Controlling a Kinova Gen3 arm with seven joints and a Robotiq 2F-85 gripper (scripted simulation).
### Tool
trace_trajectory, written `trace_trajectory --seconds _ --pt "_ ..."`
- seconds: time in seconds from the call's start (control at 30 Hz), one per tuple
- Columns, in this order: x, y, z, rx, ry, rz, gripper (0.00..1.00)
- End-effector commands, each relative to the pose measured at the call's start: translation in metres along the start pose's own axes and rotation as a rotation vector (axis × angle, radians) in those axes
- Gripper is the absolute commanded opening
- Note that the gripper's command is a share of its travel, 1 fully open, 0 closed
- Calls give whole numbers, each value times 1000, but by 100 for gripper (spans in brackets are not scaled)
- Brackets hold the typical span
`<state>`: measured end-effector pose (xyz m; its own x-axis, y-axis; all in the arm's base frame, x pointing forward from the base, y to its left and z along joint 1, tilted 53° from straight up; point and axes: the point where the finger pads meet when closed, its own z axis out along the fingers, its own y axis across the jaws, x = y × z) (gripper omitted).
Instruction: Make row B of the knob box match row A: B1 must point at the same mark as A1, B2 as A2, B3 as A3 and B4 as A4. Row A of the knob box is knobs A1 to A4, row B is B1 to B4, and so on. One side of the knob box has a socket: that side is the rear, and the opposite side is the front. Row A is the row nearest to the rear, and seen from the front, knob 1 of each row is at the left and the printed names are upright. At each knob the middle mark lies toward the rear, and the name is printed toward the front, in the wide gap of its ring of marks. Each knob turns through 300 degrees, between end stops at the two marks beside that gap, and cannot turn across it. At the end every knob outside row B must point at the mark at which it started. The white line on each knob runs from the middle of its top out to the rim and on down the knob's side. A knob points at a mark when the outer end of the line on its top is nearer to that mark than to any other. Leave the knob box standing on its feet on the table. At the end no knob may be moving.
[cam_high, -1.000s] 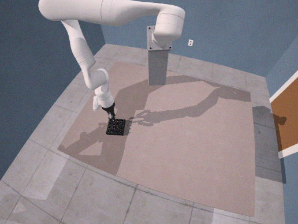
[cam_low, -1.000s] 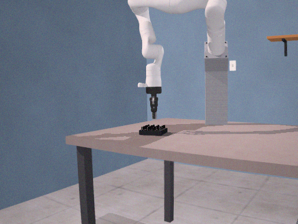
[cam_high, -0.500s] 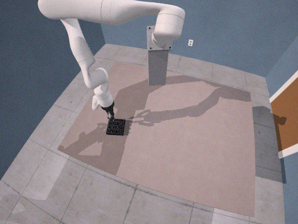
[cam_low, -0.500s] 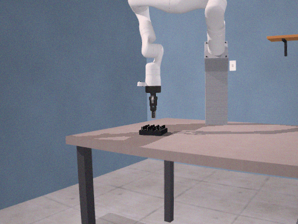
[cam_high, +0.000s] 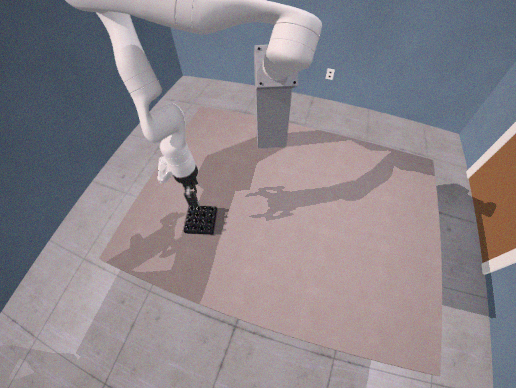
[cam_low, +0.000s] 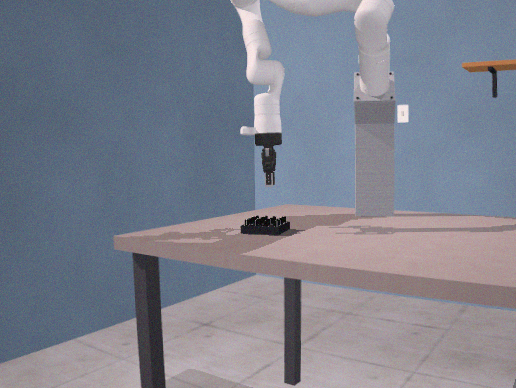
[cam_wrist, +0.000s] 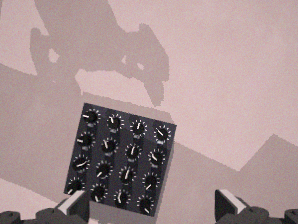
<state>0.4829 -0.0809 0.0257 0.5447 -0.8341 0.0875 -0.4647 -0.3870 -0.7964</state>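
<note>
The knob box (cam_wrist: 121, 158) is a small black square box with a grid of black knobs, each with a white line and a ring of white marks. It stands flat on the table, also seen in the top view (cam_high: 200, 220) and the exterior view (cam_low: 266, 225). My gripper (cam_low: 269, 181) hangs well above the box, clear of every knob. In the wrist view its two fingertips stand far apart at the bottom edge, with nothing between them. The printed names are too small to read.
The arm's grey pedestal (cam_high: 273, 95) stands at the back of the table. An orange shelf (cam_high: 495, 200) is fixed to the right wall. The table's near left edge (cam_low: 200, 252) lies close to the box.
</note>
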Motion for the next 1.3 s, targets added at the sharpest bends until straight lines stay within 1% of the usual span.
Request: trace_trajectory --seconds 0.0,0.1,0.2,0.27,0.4,1.27 --pt "13 4 -31 -11 30 -8 100" --pt "12 4 -49 -11 30 -8 100" --pt "12 4 -61 -11 30 -8 100" --pt "12 4 -61 -11 30 -8 100" --pt "11 3 -70 -11 30 -8 100" --pt "11 3 -71 -11 30 -8 100"
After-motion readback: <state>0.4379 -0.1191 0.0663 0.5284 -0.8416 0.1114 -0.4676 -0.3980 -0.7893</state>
